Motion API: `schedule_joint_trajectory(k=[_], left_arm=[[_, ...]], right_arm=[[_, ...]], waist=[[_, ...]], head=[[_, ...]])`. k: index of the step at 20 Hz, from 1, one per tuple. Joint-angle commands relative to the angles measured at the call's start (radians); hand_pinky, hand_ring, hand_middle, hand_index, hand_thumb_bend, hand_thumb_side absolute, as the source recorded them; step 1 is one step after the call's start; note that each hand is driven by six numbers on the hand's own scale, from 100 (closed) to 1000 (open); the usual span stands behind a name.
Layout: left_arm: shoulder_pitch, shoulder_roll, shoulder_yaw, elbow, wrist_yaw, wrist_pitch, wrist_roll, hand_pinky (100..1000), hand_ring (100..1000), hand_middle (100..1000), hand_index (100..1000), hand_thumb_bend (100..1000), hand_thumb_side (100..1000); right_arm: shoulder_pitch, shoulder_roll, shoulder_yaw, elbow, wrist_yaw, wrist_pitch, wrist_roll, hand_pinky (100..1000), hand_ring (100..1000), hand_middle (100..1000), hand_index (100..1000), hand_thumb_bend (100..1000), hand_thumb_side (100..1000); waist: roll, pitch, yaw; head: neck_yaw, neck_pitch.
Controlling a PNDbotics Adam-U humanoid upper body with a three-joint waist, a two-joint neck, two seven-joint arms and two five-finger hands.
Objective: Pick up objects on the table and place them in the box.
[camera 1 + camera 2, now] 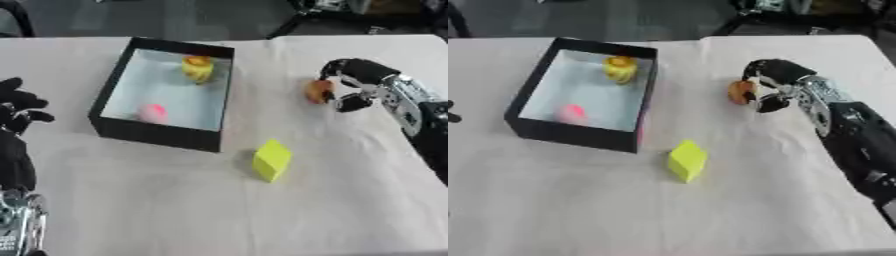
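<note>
Right hand [354, 87] curled around a small round orange object [318, 91], right of the box [112, 87].
You see a yellow block [271, 159] on cloth; left hand [16, 117] rests open.

Right robot hand [770, 87] curls around an orange object [740, 92] beside the box [579, 131].

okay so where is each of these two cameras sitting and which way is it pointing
Left eye view: in the head, looking down at the table; shows the left hand open at the left edge.
Right eye view: beside it, aimed the same way; shows the right hand curled round an orange object.
Shared: black box holding a yellow item and a pink one, and the yellow block.
</note>
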Motion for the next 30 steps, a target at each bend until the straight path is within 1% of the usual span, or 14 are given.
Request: schedule_joint_trajectory(k=[1, 2, 3, 4, 5, 6, 7, 11, 15, 20, 24, 25, 26, 30], left_arm=[[-0.014, 0.003, 0.0, -0.016, 0.002, 0.0, -0.002, 432, 520, 470, 669, 100, 966], [-0.014, 0.003, 0.0, -0.016, 0.002, 0.0, -0.002, 432, 520, 470, 669, 100, 966], [-0.014, 0.004, 0.0, -0.016, 0.002, 0.0, -0.002, 432, 520, 470, 669, 100, 966], [-0.014, 0.004, 0.0, -0.016, 0.002, 0.0, -0.001, 433, 520, 470, 669, 100, 966], [-0.014, 0.004, 0.001, -0.016, 0.002, 0.0, -0.001, 433, 520, 470, 669, 100, 965], [-0.015, 0.004, 0.001, -0.016, 0.002, 0.0, 0.0, 433, 520, 470, 669, 100, 965], [-0.015, 0.004, 0.001, -0.017, 0.002, 0.0, 0.0, 433, 520, 470, 669, 100, 965], [-0.015, 0.004, 0.002, -0.017, 0.001, 0.001, 0.003, 433, 520, 470, 669, 100, 963], [-0.02, 0.0, 0.0, -0.025, 0.0, -0.004, 0.003, 435, 519, 470, 668, 100, 954], [-0.031, -0.009, -0.011, -0.058, 0.004, -0.019, -0.01, 448, 521, 474, 669, 100, 941], [-0.04, -0.017, -0.021, -0.088, 0.01, -0.028, -0.026, 454, 520, 475, 669, 100, 935], [-0.042, -0.019, -0.023, -0.094, 0.011, -0.03, -0.03, 456, 520, 476, 669, 100, 934], [-0.045, -0.021, -0.025, -0.1, 0.012, -0.031, -0.033, 457, 520, 476, 669, 100, 932], [-0.052, -0.027, -0.032, -0.123, 0.019, -0.039, -0.045, 467, 520, 477, 669, 100, 926]], right_arm=[[-0.011, -0.018, -0.01, -0.003, -0.025, 0.008, -0.053, 838, 884, 745, 342, 100, 232], [-0.011, -0.02, -0.013, -0.007, -0.033, 0.014, -0.082, 833, 875, 718, 287, 100, 222], [-0.011, -0.021, -0.014, -0.012, -0.04, 0.02, -0.112, 833, 874, 714, 282, 100, 220], [-0.013, -0.023, -0.017, -0.018, -0.049, 0.027, -0.144, 828, 858, 676, 247, 100, 207], [-0.013, -0.025, -0.019, -0.025, -0.059, 0.035, -0.178, 828, 855, 666, 242, 100, 203], [-0.014, -0.027, -0.019, -0.032, -0.068, 0.041, -0.206, 825, 851, 654, 236, 100, 243], [-0.015, -0.029, -0.018, -0.04, -0.078, 0.044, -0.228, 824, 850, 649, 234, 100, 194], [-0.032, -0.04, -0.011, -0.08, -0.135, 0.048, -0.25, 821, 850, 633, 225, 100, 190], [-0.075, -0.049, 0.0, -0.126, -0.208, 0.04, -0.209, 818, 853, 625, 221, 100, 194], [-0.15, -0.034, 0.036, -0.181, -0.287, 0.01, -0.12, 819, 852, 623, 217, 100, 199], [-0.202, -0.002, 0.064, -0.2, -0.324, -0.021, -0.041, 820, 854, 623, 218, 100, 198], [-0.213, 0.007, 0.069, -0.198, -0.333, -0.029, -0.02, 820, 853, 620, 218, 100, 239], [-0.223, 0.016, 0.072, -0.194, -0.341, -0.036, -0.001, 819, 853, 620, 218, 100, 198], [-0.26, 0.065, 0.085, -0.176, -0.354, -0.059, 0.064, 818, 855, 620, 226, 100, 198]], waist=[[0.008, -0.007, -0.001], [0.008, -0.007, -0.001], [0.008, -0.007, -0.001], [0.008, -0.007, -0.001], [0.008, -0.007, -0.002], [0.008, -0.007, -0.002], [0.008, -0.007, -0.001], [0.008, -0.007, 0.0], [0.008, -0.008, 0.012], [0.007, -0.007, 0.038], [0.0, -0.003, 0.068], [-0.002, -0.002, 0.076], [-0.004, -0.002, 0.083], [-0.01, 0.003, 0.106]], head=[[-0.001, -0.002], [-0.002, -0.002], [-0.002, -0.002], [-0.002, -0.002], [-0.002, -0.002], [-0.002, -0.002], [-0.002, -0.002], [-0.004, -0.002], [-0.01, -0.002], [-0.029, -0.002], [-0.048, -0.002], [-0.053, -0.002], [-0.058, -0.002], [-0.073, -0.002]])
